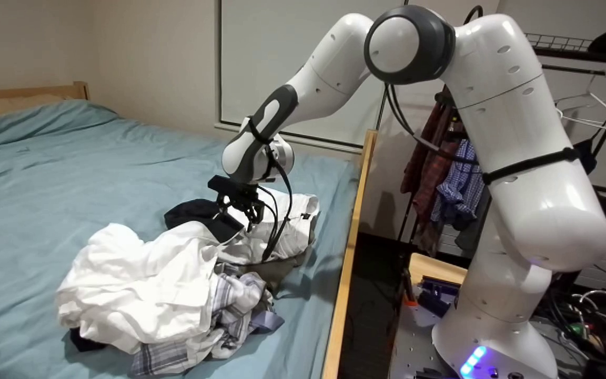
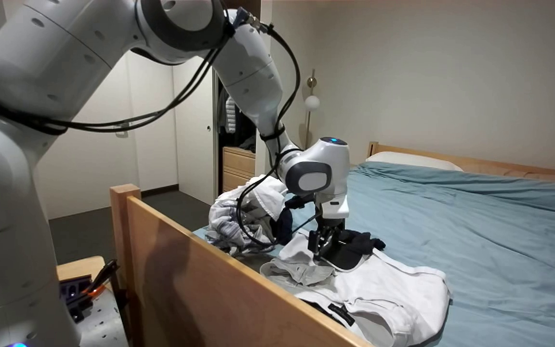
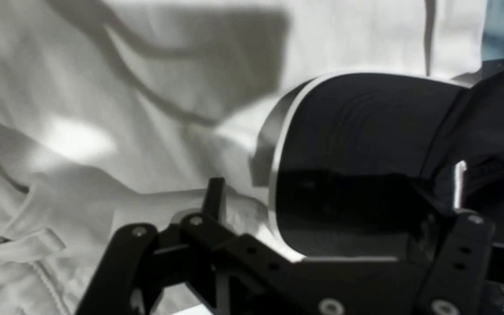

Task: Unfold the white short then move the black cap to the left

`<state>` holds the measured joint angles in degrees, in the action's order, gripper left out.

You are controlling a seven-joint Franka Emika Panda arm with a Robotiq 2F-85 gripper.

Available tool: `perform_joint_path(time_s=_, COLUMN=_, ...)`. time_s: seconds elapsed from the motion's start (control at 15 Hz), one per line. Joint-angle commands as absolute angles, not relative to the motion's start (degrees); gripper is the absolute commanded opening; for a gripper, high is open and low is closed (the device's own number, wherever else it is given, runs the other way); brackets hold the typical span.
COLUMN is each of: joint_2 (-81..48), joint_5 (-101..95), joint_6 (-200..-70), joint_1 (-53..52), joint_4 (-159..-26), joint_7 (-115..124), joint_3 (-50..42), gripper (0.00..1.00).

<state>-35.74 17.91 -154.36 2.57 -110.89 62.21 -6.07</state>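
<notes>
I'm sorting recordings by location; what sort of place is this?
Probably a bedroom: a wide bed, a white pillow at its far end, and hanging clothes in the background.

Matt cloth forms the black cap [image 1: 205, 213], smooth along the brim [image 3: 365, 127]. The white short [image 2: 395, 288] is soft, creased fabric, also matt. The bedsheet [image 1: 98, 168] is wrinkled, dull cloth; the near bed rail [image 2: 239, 289], smooth wood. The robot arm [image 1: 518, 116] looks glossy, the gripper [image 3: 322, 194] matt black with shiny metal screws [image 3: 139, 230].
</notes>
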Motion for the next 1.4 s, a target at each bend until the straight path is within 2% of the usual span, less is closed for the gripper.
perform_joint_path(time_s=0.0, joint_2=-35.9, joint_5=20.4, joint_6=-160.2, joint_1=2.3, joint_4=-111.4, joint_7=60.7, joint_3=-4.1, gripper=1.0)
perform_joint_path(time_s=0.2, joint_2=-35.3, joint_5=23.6, joint_6=-159.5, joint_1=3.8, joint_4=-112.6, joint_7=60.6, joint_3=-1.5, gripper=1.0)
perform_joint_path(time_s=0.6, joint_2=-38.4, joint_5=31.6, joint_6=-168.3, joint_1=4.0, joint_4=-113.5, joint_7=62.6, joint_3=0.0, gripper=1.0)
perform_joint_path(time_s=1.13, joint_2=-43.5, joint_5=33.1, joint_6=-196.5, joint_1=-1.5, joint_4=-115.4, joint_7=62.2, joint_3=-1.4, gripper=1.0)
perform_joint_path(time_s=1.2, joint_2=-43.9, joint_5=33.2, joint_6=-199.9, joint_1=-2.3, joint_4=-115.8, joint_7=61.9, joint_3=-1.7, gripper=0.91)
perform_joint_path(time_s=1.27, joint_2=-44.5, joint_5=33.3, joint_6=-202.6, joint_1=-2.7, joint_4=-115.8, joint_7=61.4, joint_3=-1.7, gripper=0.74)
perform_joint_path(time_s=1.33, joint_2=-44.6, joint_5=33.6, joint_6=-197.8, joint_1=-8.8, joint_4=-111.7, joint_7=63.6, joint_3=-8.7, gripper=0.67)
